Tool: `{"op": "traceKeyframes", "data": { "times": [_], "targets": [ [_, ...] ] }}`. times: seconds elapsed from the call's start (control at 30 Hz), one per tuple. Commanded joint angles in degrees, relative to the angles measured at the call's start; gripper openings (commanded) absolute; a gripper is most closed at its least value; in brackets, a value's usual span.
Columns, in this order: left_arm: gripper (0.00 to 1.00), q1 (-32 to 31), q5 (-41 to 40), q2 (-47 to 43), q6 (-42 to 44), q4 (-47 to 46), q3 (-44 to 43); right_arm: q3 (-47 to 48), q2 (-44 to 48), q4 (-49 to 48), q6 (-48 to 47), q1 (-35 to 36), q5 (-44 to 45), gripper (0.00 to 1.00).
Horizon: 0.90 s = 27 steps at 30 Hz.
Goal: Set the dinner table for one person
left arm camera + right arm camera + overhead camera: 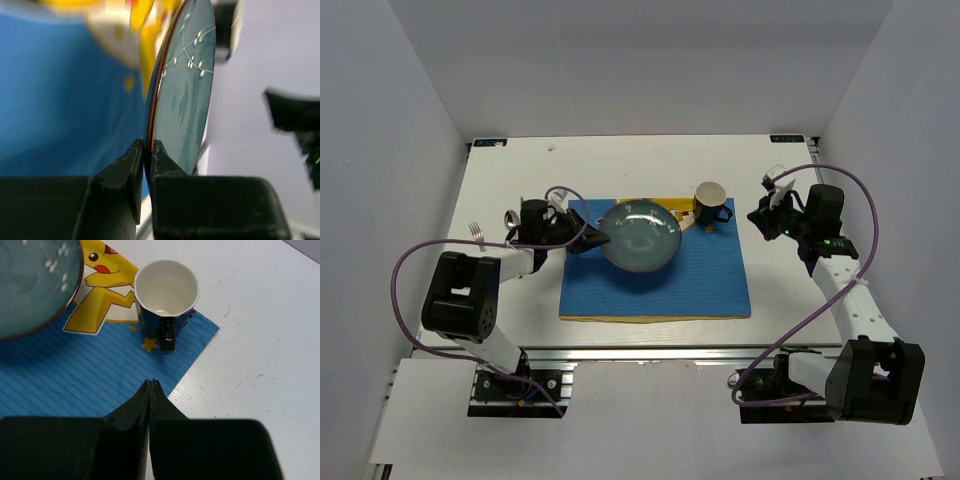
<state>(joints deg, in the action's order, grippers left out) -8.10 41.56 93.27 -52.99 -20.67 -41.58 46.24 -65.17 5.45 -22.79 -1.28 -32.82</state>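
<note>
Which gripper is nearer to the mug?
Right. The right gripper, shut and empty, is off the handle side of the mug; the left gripper clamps the plate on its rim away from the mug.

Blue striped placemat [700, 285] with yellow cartoon figure lies under teal plate [640, 235] held up by left gripper, dark mug [710, 200] upright at far-right corner; fork [475, 232] lies well left.

The white table [650, 160] has a silver rail [650, 352] along its near edge. A blue striped placemat [660, 295] with a yellow cartoon figure lies flat around the middle of the table. A fork [475, 232] lies on the bare top, well left of the placemat.
</note>
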Motion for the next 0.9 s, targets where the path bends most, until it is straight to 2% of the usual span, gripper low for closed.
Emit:
{"op": "traceKeyframes", "data": {
  "times": [0.0,0.27,0.53,0.8,0.87],
  "targets": [
    [0.00,-1.8,4.5,-5.5,2.7,-0.7,2.6,0.4,1.4,-1.7,0.6,-0.3,-0.8,0.00],
    [0.00,-5.3,4.8,-3.8,2.5,-3.2,4.2,0.2,1.4,-1.1,0.3,-0.3,-0.8,0.00],
    [0.00,-7.0,4.8,3.2,3.3,-3.4,1.0,-0.6,1.2,-1.0,0.3,-0.3,-0.4,0.00],
    [0.00,-8.5,4.8,6.0,4.3,-2.0,-1.6,-1.2,1.3,-1.0,0.1,-0.3,0.2,0.00],
    [0.07,-8.5,4.1,5.7,5.7,0.7,-2.3,-1.2,1.4,-0.8,0.1,-0.3,0.1,0.00]
  ]
}}
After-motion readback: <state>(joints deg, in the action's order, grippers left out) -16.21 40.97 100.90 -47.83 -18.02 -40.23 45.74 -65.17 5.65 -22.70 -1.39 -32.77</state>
